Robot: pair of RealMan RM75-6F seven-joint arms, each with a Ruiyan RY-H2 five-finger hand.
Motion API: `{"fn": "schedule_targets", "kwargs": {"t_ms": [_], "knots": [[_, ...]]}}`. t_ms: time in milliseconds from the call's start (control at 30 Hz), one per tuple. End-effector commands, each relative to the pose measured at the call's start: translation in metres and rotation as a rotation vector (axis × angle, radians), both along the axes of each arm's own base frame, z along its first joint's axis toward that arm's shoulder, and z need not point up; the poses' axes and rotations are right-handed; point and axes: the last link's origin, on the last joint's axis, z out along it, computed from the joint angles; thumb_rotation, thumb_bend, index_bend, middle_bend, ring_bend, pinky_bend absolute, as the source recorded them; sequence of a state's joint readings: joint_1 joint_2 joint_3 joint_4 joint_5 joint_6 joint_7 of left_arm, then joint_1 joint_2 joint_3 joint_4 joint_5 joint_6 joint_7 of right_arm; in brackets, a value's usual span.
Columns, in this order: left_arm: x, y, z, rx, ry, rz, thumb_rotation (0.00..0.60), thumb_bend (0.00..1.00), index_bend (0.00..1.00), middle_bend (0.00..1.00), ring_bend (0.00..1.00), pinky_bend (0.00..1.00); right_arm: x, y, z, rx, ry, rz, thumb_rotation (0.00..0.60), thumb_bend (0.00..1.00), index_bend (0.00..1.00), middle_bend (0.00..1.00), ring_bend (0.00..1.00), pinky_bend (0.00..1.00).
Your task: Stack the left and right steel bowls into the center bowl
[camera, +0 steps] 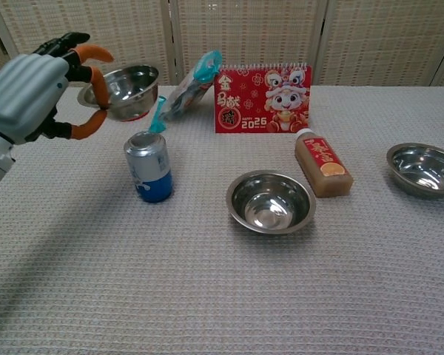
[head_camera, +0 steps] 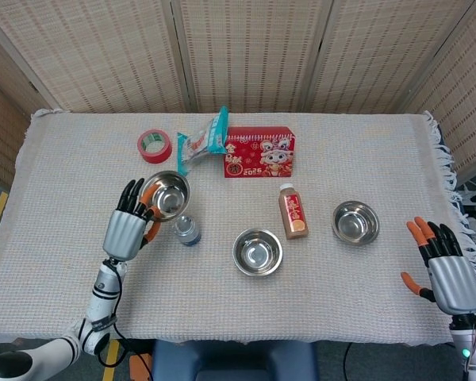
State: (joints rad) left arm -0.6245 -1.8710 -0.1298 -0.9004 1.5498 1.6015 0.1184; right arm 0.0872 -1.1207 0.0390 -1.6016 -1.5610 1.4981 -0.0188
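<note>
Left steel bowl (camera: 126,90) pinched by the rim in the left hand (camera: 41,92), lifted off the table above and just left of the can (camera: 149,166). Center bowl (camera: 270,202) well apart to the right, bottle (camera: 323,164) beside it. Right bowl (camera: 423,168) near the right hand (head_camera: 448,270), fingers spread, holding nothing.

Glossy steel bowls (head_camera: 257,252) on a matt woven tablecloth (head_camera: 365,167).

Head view looks steeply down from high, facing 12 o'clock, over the whole worktop (head_camera: 365,151); chest view sits low and near, facing likewise; both share the center bowl (head_camera: 257,252).
</note>
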Motion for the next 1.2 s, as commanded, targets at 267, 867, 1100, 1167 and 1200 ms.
{"fn": "schedule_targets", "kwargs": {"t_ms": [267,867,1100,1167,1200], "knots": [[0.065,-0.044,-0.013,-0.076,0.086,-0.096,0.600,0.45,0.69,0.16,0.01,0.09,0.005,0.027,0.037,0.008,-0.140,0.067,0.600,0.13,0.00,0.00,0.00,0.00],[0.103,-0.046,-0.096,-0.242,0.154,-0.149,0.600,0.45,0.64,0.15,0.01,0.09,-0.005,0.071,0.087,-0.129,-0.265,0.175,0.600,0.12,0.00,0.00,0.00,0.00],[0.112,-0.053,-0.115,-0.266,0.203,-0.180,0.600,0.44,0.48,0.13,0.00,0.09,-0.007,0.076,0.092,-0.173,-0.277,0.171,0.600,0.12,0.00,0.00,0.00,0.00],[0.112,-0.051,-0.118,-0.271,0.231,-0.163,0.600,0.44,0.23,0.09,0.00,0.08,-0.007,0.076,0.092,-0.177,-0.279,0.172,0.600,0.12,0.00,0.00,0.00,0.00],[0.112,-0.050,-0.120,-0.279,0.237,-0.147,0.600,0.44,0.14,0.07,0.00,0.07,-0.007,0.077,0.092,-0.177,-0.278,0.174,0.600,0.12,0.00,0.00,0.00,0.00]]}}
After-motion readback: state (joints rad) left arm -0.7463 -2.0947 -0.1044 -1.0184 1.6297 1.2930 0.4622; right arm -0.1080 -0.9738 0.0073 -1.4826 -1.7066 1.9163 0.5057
